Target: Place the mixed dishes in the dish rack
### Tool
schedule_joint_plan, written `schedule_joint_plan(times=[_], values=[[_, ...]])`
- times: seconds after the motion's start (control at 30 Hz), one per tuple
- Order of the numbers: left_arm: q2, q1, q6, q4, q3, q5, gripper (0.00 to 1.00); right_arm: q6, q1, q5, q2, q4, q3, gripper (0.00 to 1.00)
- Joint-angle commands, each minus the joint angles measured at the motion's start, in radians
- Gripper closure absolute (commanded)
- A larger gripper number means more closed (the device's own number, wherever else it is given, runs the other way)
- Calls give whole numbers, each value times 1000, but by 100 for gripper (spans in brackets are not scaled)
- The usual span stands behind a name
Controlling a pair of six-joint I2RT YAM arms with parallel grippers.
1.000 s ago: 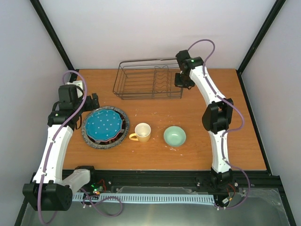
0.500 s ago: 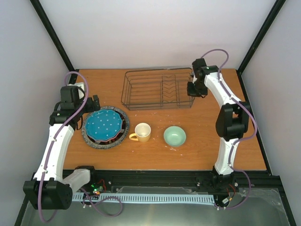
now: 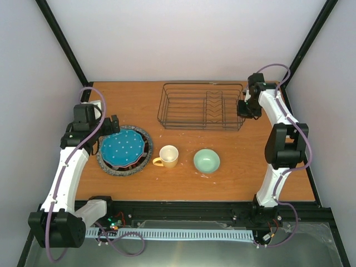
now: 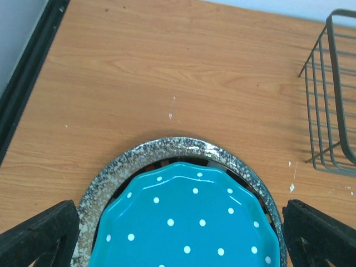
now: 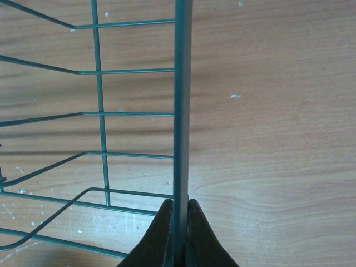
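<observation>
The black wire dish rack (image 3: pixel 201 105) stands at the back of the table, right of centre. My right gripper (image 3: pixel 245 108) is shut on the rim wire (image 5: pixel 182 111) at the rack's right end. A stack of plates lies at the left: the teal white-dotted plate (image 3: pixel 123 147) on top, the grey speckled plate (image 3: pixel 105 164) at the bottom, dark edges of others between. My left gripper (image 3: pixel 109 125) is open just behind the stack, its fingers (image 4: pixel 39 233) well above the teal plate (image 4: pixel 189 217). The yellow mug (image 3: pixel 167 156) and pale green bowl (image 3: pixel 206 161) stand in front.
The left end of the rack (image 4: pixel 334 94) shows at the right of the left wrist view. Black frame posts rise at both back corners, and a black rail (image 3: pixel 183 211) runs along the near table edge.
My right gripper has dragged the dish rack to the right along the back of the table. The left arm and the dishes have barely moved.
</observation>
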Motion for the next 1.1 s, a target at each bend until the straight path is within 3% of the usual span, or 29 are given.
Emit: schedule_joint_plan(times=[0.0,0.3,0.47,0.63,0.7,0.8,1.07], values=[[-5,5,-24,43,-34,56,0,-24,-15,76,72,-23,72,97],[24,13,-25,69,-73,182,0,-37,-18,95,146,-44,72,97],[25,91,-28,95,-89,334,0,-34,-25,115,156,-45,76,91],[-4,208,-42,139,-107,520,0,-25,-27,139,153,-51,90,77],[-2,238,-48,147,-105,569,0,-18,-28,149,148,-51,98,64],[4,270,-53,154,-103,623,0,-12,-28,164,137,-53,112,55],[-15,278,-67,177,-99,630,0,7,-28,215,38,-18,117,37]])
